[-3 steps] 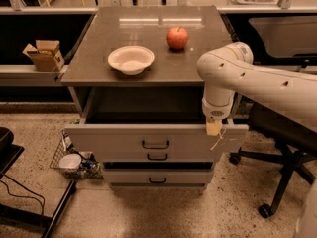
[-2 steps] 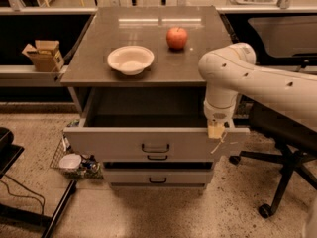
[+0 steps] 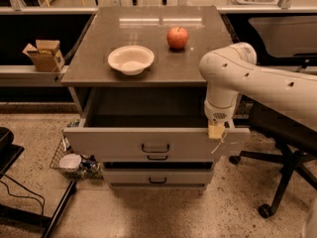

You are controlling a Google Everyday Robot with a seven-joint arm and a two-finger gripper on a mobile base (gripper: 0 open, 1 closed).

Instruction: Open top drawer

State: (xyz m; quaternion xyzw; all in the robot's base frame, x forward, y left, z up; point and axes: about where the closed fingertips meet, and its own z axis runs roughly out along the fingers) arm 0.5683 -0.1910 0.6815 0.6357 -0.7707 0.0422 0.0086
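Observation:
The top drawer [image 3: 124, 143] is the wide grey one with a small black bar handle [image 3: 155, 148]. It stands pulled far out from under the tabletop, and its inside is dark. A pale string-like mark hangs on its front near the right end. My gripper [image 3: 216, 129] points down at the drawer's top right edge, below the white arm that comes in from the right.
A white bowl [image 3: 131, 59] and a red apple [image 3: 177, 37] sit on the tabletop [image 3: 148, 29]. Two narrower drawers [image 3: 156, 177] lie below. An office chair [image 3: 282, 148] stands at the right, a wire basket [image 3: 74, 162] at the lower left, a cardboard box [image 3: 44, 55] on the left shelf.
The drawer and the gripper at its right edge have shifted a little further toward the camera. Bowl and apple have not moved.

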